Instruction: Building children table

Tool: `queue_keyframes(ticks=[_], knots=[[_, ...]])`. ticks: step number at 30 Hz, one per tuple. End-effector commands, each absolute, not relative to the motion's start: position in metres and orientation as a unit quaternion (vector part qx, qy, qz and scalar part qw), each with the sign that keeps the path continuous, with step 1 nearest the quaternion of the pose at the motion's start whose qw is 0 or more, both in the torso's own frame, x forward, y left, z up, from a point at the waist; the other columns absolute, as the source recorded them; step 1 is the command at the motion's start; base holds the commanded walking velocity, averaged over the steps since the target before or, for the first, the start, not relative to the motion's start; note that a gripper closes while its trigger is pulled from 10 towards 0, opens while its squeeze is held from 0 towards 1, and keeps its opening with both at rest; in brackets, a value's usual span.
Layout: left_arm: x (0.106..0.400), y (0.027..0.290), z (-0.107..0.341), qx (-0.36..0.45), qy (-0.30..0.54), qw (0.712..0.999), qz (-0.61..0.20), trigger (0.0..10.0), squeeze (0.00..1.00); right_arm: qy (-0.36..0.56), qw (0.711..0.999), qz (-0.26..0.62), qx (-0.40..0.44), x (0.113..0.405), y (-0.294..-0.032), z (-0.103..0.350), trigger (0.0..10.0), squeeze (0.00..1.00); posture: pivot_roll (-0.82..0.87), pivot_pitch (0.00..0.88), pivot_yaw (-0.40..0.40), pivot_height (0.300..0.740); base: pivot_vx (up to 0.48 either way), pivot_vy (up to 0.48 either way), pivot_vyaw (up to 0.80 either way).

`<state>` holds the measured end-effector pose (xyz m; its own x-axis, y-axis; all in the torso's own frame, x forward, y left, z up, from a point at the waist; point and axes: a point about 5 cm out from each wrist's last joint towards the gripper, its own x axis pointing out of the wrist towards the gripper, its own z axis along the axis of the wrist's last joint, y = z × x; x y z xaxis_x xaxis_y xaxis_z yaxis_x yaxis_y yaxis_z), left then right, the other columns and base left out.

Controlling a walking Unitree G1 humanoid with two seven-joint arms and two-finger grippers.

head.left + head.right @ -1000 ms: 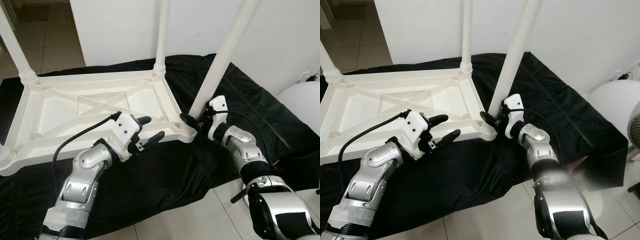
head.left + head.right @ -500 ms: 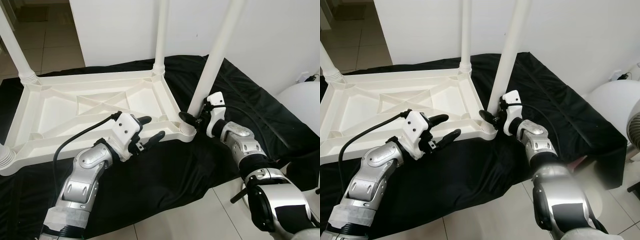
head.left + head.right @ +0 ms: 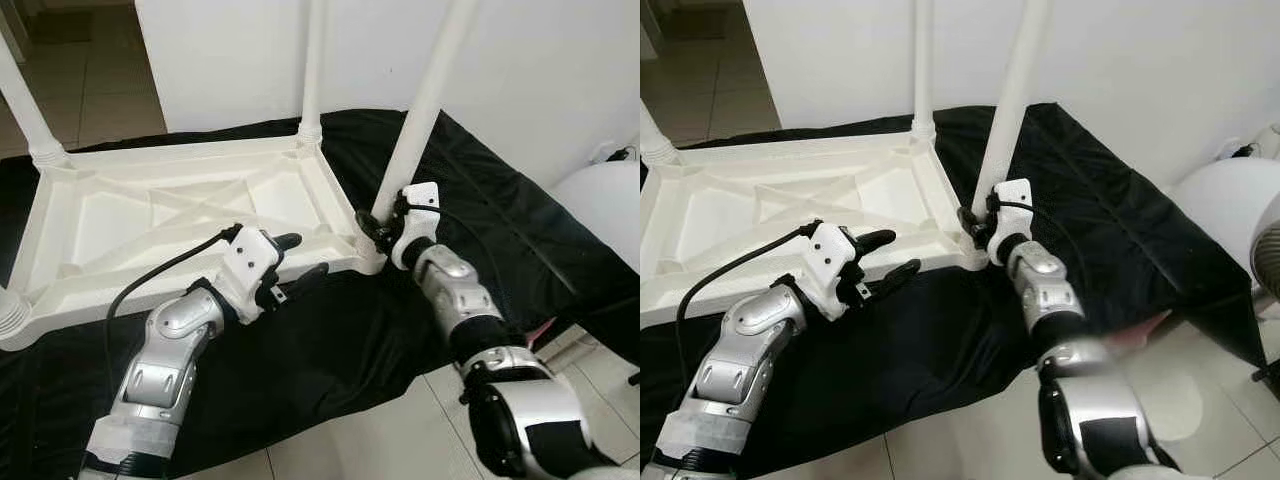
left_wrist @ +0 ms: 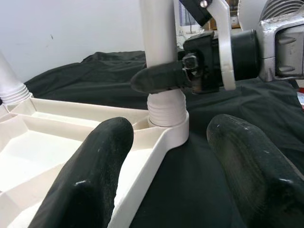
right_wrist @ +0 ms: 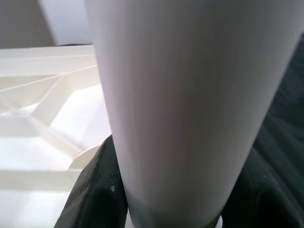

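Tabletop (image 3: 180, 215) lies upside down on the black cloth (image 3: 330, 350) so legs go in from above. My right gripper (image 3: 383, 226) is clamped around the near-right leg (image 3: 425, 100) at its socket, and my left gripper (image 3: 296, 262) hovers open by the near rim.

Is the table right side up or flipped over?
Flipped over: the white table lies top-down on the black cloth, ribbed underside showing, legs pointing up; the right gripper clamps the near leg.

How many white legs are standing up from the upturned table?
4: near-right white plastic leg in the right gripper, far-right, far-left, and near-left, only its ribbed base showing.
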<state>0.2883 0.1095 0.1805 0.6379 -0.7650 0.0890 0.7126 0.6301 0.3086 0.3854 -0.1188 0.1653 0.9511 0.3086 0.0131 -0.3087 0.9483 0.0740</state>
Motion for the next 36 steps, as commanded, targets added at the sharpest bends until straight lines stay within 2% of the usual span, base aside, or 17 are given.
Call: queue_keyframes(ticks=[1,2,5,9,11,13,18,19,21,22,24,25,30,31,36], knots=[[0.289,0.112,0.182,0.122,-0.113,0.915,-0.368,10.0,0.0,0.032,0.99,0.108,0.081,0.381,-0.119,0.15,10.0,0.0,-0.01,0.065,-0.037,0.74,0.0,0.0,0.0],[0.289,0.112,0.182,0.122,-0.113,0.915,-0.368,10.0,0.0,0.032,0.99,0.108,0.081,0.381,-0.119,0.15,10.0,0.0,-0.01,0.065,-0.037,0.74,0.0,0.0,0.0],[0.29,0.111,0.182,0.121,-0.114,0.915,-0.369,10.0,0.0,0.037,0.994,0.016,0.099,0.378,-0.109,0.149,10.0,0.0,-0.01,0.052,-0.045,0.74,0.0,0.0,0.0],[0.29,0.11,0.182,0.12,-0.114,0.914,-0.37,10.0,0.0,0.04,0.994,-0.008,0.105,0.376,-0.106,0.149,10.0,0.0,-0.01,0.048,-0.047,0.74,0.0,0.0,0.0],[0.289,0.109,0.181,0.119,-0.116,0.914,-0.371,10.0,0.0,0.03,0.989,-0.075,0.127,0.374,-0.104,0.153,10.0,0.0,0.0,0.035,-0.054,0.74,0.0,0.0,0.0],[0.289,0.108,0.181,0.118,-0.116,0.913,-0.372,10.0,0.0,0.025,0.985,-0.101,0.136,0.373,-0.104,0.155,10.0,0.0,0.0,0.035,-0.054,0.74,0.0,0.0,0.0],[0.289,0.108,0.181,0.118,-0.116,0.913,-0.372,10.0,0.0,0.017,0.982,-0.118,0.144,0.369,-0.101,0.159,10.0,0.0,-0.01,0.032,-0.053,0.74,0.0,0.0,0.0],[0.29,0.107,0.181,0.118,-0.117,0.912,-0.375,10.0,0.0,-0.005,0.988,-0.085,0.128,0.364,-0.091,0.165,10.0,0.0,-0.01,0.029,-0.052,0.74,0.0,0.0,0.0],[0.29,0.107,0.181,0.118,-0.117,0.912,-0.375,10.0,0.0,-0.005,0.988,-0.085,0.128,0.364,-0.091,0.165,10.0,0.0,-0.01,0.029,-0.052,0.74,0.0,0.0,0.0],[0.291,0.106,0.182,0.118,-0.118,0.911,-0.376,10.0,0.0,-0.013,0.989,-0.074,0.124,0.362,-0.089,0.167,10.0,0.2,-0.01,0.025,-0.051,0.74,0.0,0.0,0.0],[0.291,0.106,0.182,0.118,-0.118,0.911,-0.376,10.0,0.0,-0.013,0.989,-0.074,0.124,0.362,-0.089,0.167,10.0,0.2,-0.01,0.025,-0.051,0.74,0.0,0.0,0.0],[0.291,0.106,0.182,0.118,-0.119,0.911,-0.377,10.0,0.0,-0.025,0.989,-0.053,0.134,0.36,-0.086,0.17,10.0,1.0,-0.01,0.025,-0.051,0.74,0.0,0.0,0.0],[0.291,0.106,0.182,0.118,-0.119,0.911,-0.377,10.0,0.0,-0.055,0.988,-0.032,0.139,0.355,-0.082,0.178,10.0,1.0,-0.01,0.02,-0.054,0.74,0.0,0.0,0.0],[0.29,0.106,0.182,0.118,-0.119,0.911,-0.377,10.0,0.0,-0.062,0.989,-0.018,0.134,0.355,-0.082,0.18,10.0,0.0,-0.01,0.019,-0.057,0.74,0.0,0.0,0.0],[0.29,0.105,0.182,0.115,-0.119,0.912,-0.375,10.0,0.0,-0.068,0.991,0.011,0.114,0.354,-0.086,0.181,10.0,0.0,-0.01,0.022,-0.06,0.74,0.0,0.0,0.0]])
